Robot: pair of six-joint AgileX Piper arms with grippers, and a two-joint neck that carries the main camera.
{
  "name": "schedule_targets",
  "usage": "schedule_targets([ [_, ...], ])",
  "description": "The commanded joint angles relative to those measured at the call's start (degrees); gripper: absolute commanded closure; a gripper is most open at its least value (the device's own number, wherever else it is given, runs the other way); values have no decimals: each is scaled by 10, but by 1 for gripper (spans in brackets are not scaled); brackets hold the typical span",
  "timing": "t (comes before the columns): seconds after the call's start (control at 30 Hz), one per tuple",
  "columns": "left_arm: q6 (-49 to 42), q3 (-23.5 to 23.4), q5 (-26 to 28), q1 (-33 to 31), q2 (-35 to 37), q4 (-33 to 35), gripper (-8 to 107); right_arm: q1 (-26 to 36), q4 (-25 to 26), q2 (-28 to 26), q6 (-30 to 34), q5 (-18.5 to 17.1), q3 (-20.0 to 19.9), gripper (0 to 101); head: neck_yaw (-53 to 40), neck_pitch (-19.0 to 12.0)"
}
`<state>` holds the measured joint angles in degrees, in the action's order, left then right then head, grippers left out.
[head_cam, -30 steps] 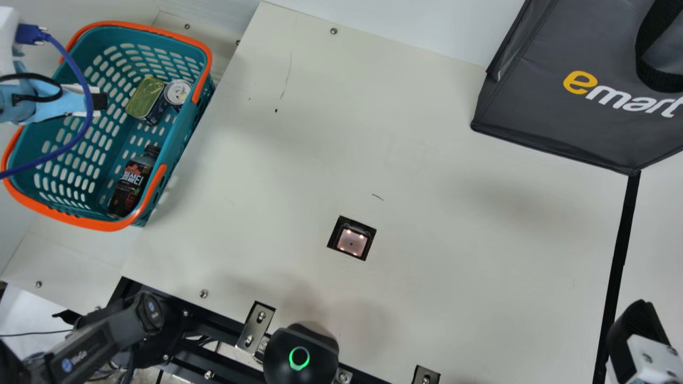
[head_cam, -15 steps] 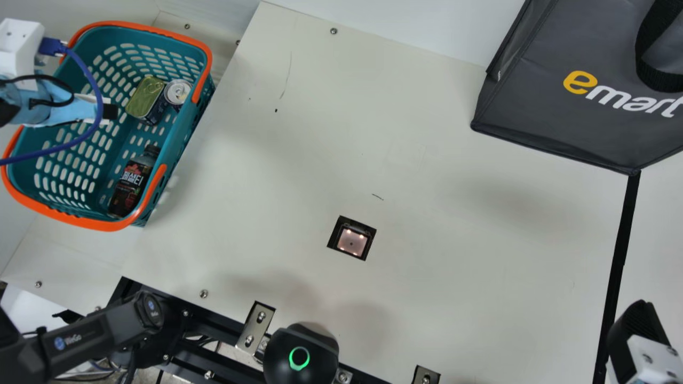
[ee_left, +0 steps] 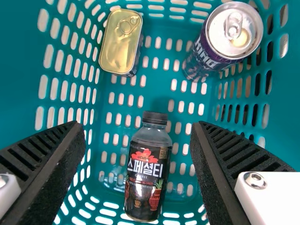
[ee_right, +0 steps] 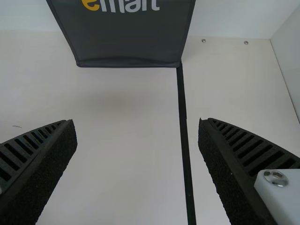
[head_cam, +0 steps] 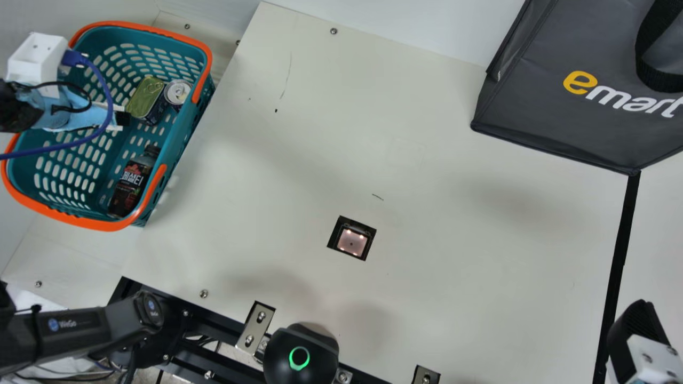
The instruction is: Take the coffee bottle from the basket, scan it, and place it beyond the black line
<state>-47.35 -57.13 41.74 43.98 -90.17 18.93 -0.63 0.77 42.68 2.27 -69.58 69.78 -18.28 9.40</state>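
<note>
Basket (head_cam: 101, 225) at left: held the left gripper (head_cam: 121, 118) over it, ribbed fingers spread wide. Saw the coffee bottle (head_cam: 129, 184) inside, in the near part, cap toward the far side, beyond it a flat tin (head_cam: 145, 97) and a drink can (head_cam: 177, 93). Had the right gripper (head_cam: 640, 325) wide too, near right, by the black line (head_cam: 622, 234).
</note>
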Motion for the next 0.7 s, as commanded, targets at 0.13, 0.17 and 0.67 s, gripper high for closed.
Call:
schedule_targets([
  [0.13,-38,18,-33,0,-28,18,9,0,0,0,0,0,0,10,-1,-15],
  [0.17,-45,21,-39,0,-34,21,9,0,0,0,0,0,0,10,-1,-15],
  [0.67,-151,50,-128,-5,-120,88,9,0,0,0,0,0,0,10,-1,-15],
])
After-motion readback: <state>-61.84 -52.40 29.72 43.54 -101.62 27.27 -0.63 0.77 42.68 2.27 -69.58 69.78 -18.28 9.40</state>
